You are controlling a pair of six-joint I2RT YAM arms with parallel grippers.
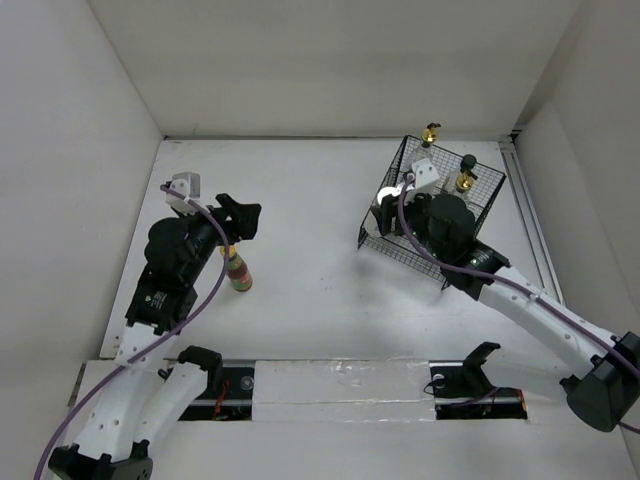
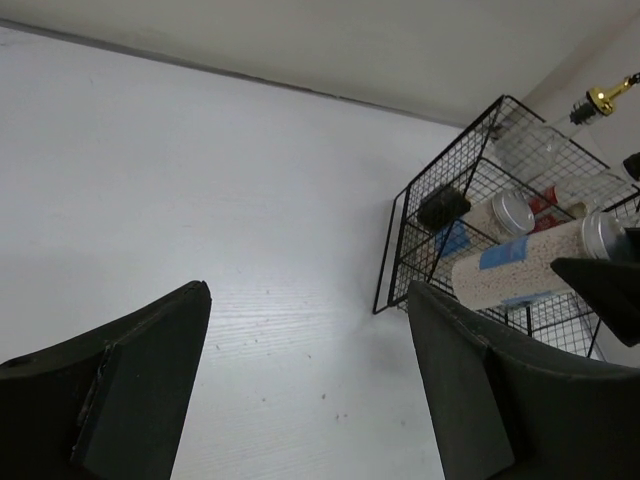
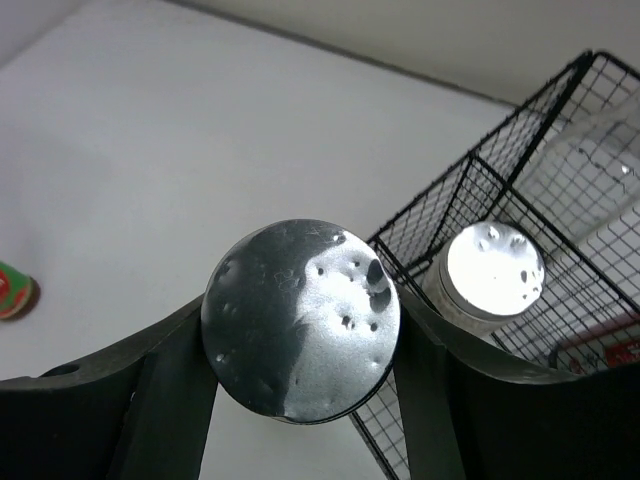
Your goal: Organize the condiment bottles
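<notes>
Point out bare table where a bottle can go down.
Free: the wide table middle between the sauce bottle and the basket, and the back strip along the wall left of the basket. Crowded: the basket itself, with bottles inside and the right claw holding a jar at its edge.

The overhead camera sits above and behind my bases, looking down and forward over the whole table (image 1: 320, 220) to the far wall (image 1: 340, 60). My left wrist camera rides high, facing right across the bare surface between my own left fingers (image 2: 140, 380), with the wire basket (image 2: 440, 200) well off. My right wrist camera sits close behind the silver-lidded jar (image 3: 300, 320) and faces left. All three views share the basket. The overhead and right wrist views also share the sauce bottle (image 1: 238, 270).
</notes>
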